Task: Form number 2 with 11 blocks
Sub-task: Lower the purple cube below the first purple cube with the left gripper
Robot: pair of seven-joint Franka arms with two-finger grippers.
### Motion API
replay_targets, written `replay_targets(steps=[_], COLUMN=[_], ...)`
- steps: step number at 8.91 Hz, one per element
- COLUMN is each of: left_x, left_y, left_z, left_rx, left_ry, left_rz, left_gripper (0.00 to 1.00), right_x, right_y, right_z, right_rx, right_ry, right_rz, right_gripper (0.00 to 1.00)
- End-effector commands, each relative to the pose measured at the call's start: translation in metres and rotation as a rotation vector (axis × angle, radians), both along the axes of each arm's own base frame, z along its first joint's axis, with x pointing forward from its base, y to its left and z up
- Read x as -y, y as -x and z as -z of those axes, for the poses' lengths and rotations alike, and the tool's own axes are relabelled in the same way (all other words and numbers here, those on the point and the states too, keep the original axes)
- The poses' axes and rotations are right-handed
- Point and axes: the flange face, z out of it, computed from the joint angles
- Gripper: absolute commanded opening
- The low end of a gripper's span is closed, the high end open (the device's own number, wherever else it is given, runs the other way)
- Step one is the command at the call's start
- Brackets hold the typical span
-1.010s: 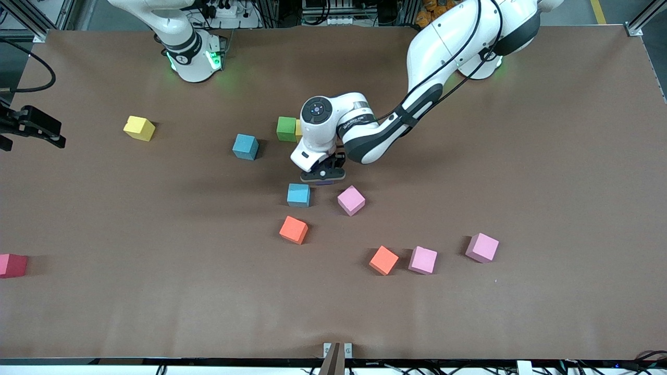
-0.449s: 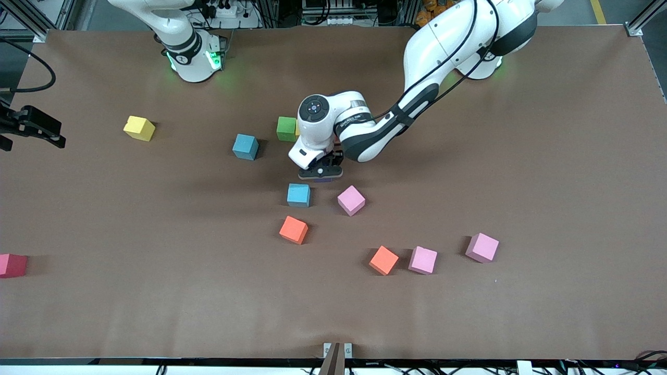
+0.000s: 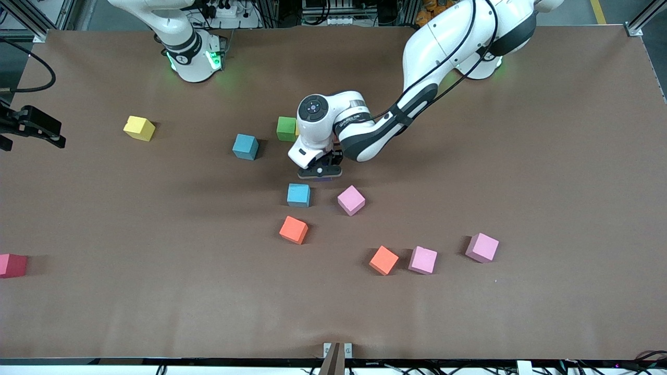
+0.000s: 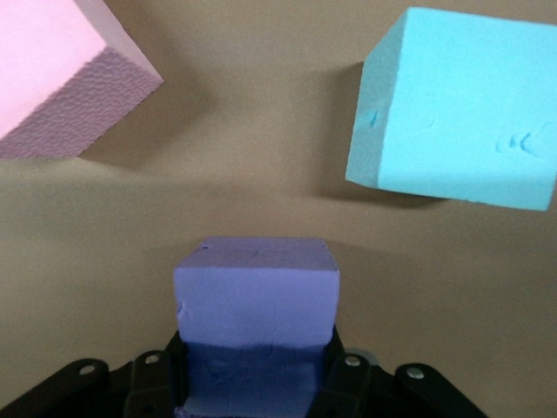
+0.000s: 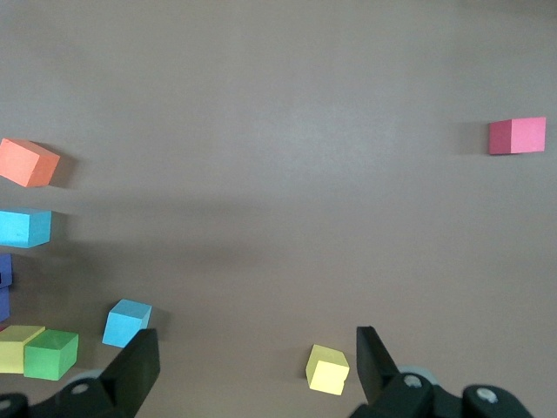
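Barely started on the 2: only a green block [image 3: 286,128] and a yellow one touching it sit paired mid-table, the rest scattered loose. The purple block [image 4: 256,300] is pinched in the left gripper [image 3: 320,172], low over the table at one to two o'clock from a blue block [image 3: 298,195], a pink block [image 3: 351,200] at four. The right gripper [image 5: 257,370] waits spread, holding nothing, off the right arm's end.

Robotics lab: two white Franka arms [image 3: 365,133] bolted at wide brown-covered table [image 3: 547,182], aluminium frame posts [image 3: 638,23] at corners, power strips and cable bundles [image 3: 224,10] along edge.
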Motion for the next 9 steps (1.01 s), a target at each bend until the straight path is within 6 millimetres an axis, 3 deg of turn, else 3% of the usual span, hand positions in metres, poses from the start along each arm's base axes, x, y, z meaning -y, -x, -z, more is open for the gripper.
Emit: replay_targets(steps=[1,8,9], left_x=[-0.0007,-0.0045,-0.0043], left_y=[0.0014,0.0023,0.0023], left_z=[0.0027,0.0037,0.0028], left_rx=[-0.001,-0.008,-0.011], left_ry=[-0.014,-0.025,-0.023], left_rz=[0.010,0.007,0.001], left_gripper=[0.00,0.00,0.31], right_x=[0.0022,0.0022,0.0022], right_y=[0.0006,0.0007,0.0007], right_z=[-0.0033,-0.0040,-0.0040], right_rx=[0.000,0.002,0.002], right_ry=[-0.019,-0.019,-0.019], right_rz=[0.016,0.016,0.016], right_gripper=[1.00,1.00,1.00])
